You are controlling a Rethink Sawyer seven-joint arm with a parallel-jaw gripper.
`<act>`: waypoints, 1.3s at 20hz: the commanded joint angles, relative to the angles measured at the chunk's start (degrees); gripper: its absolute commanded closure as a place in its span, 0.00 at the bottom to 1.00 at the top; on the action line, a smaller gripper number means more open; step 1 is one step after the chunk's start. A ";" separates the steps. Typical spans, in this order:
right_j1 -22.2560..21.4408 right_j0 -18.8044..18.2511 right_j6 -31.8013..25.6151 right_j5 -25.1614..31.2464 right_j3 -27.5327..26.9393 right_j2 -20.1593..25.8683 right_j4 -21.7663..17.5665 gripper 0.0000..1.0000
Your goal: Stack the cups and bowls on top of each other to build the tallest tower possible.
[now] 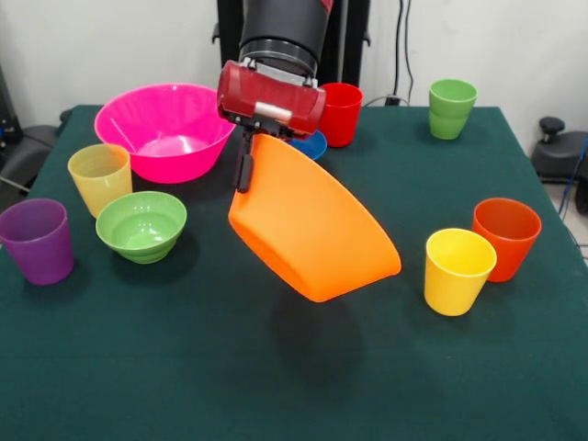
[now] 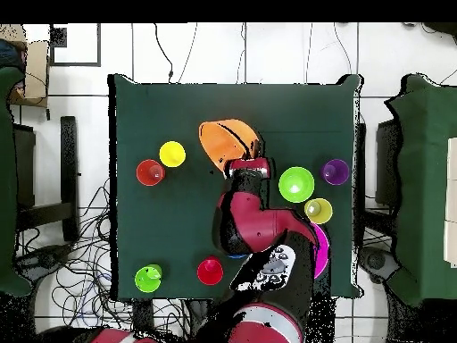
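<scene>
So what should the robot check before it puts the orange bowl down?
1. Fingers gripping the orange bowl rim: ok.
2. Bowl lifted off the table: ok.
3. Bowl level: not ok, it hangs steeply tilted.
4. Pink bowl upright and empty, a possible base: ok.
5. Green bowl clear of the hanging bowl: ok.
6. Blue bowl free: cannot tell, mostly hidden.

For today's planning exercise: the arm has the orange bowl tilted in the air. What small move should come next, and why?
Probably carry the orange bowl sideways toward the pink bowl, since the gripper holds it by the rim, tilted and clear of the table. The pink bowl sits upright and wide, so it looks like a fair base.
</scene>
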 commanded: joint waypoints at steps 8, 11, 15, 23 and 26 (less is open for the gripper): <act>7.28 2.60 -0.89 -9.61 -4.38 -4.78 6.65 1.00; 7.18 3.13 -1.57 -11.30 -4.50 -6.66 7.45 1.00; 8.24 3.87 -1.94 -13.86 -4.55 -8.59 9.19 1.00; 10.43 5.16 -1.62 -15.88 -5.22 -10.92 12.08 1.00; 11.27 5.75 -1.52 -17.15 -5.05 -11.78 13.63 1.00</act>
